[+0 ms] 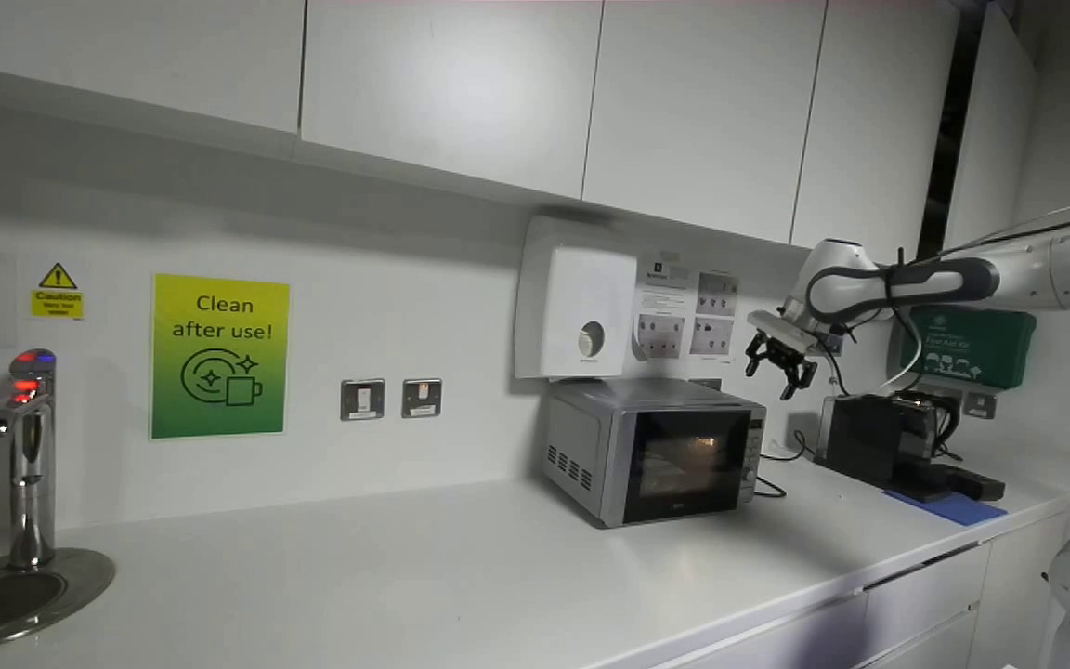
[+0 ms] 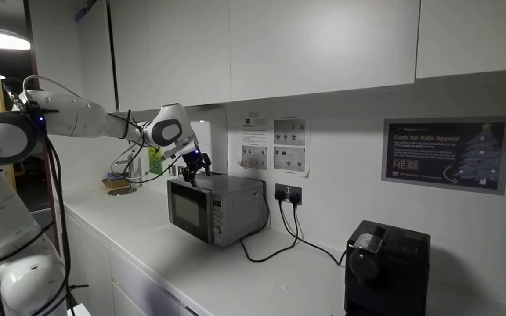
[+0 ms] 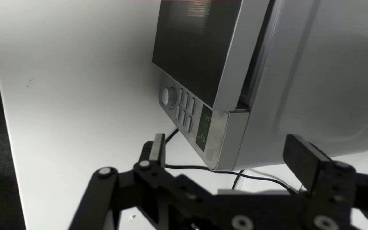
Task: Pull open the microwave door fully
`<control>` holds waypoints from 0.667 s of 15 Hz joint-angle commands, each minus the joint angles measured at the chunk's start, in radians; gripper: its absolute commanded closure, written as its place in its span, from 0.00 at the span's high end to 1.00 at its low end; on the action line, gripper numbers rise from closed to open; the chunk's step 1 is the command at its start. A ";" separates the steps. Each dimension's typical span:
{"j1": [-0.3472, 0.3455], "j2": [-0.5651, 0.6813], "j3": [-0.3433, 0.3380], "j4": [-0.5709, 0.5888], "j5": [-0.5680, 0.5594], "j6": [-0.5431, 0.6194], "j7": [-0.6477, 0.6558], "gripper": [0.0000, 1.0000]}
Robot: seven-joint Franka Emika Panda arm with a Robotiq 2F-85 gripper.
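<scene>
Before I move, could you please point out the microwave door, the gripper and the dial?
Microwave door (image 1: 687, 465), in an exterior view: dark window.
Gripper (image 3: 224, 138), wrist view: midway between fingertips.
Dial (image 3: 166, 96), wrist view: silver face.

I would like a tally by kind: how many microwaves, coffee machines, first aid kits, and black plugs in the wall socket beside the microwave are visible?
Microwave: 1
Coffee machine: 1
First aid kit: 1
Black plugs: 2
Total: 5

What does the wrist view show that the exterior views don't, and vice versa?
Only the wrist view: the dark gap behind the microwave door, and clear green display digits.
Only the exterior views: the robot's arm, white dispenser, yellow-green sign and coffee machine.
Shared: the microwave, white counter and open pincer.
</scene>
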 commanded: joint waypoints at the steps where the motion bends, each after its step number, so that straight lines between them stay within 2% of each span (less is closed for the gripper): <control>1: 0.013 0.008 -0.020 -0.020 0.077 0.091 -0.070 1.00; 10: 0.017 0.062 -0.023 -0.019 0.217 0.103 -0.173 1.00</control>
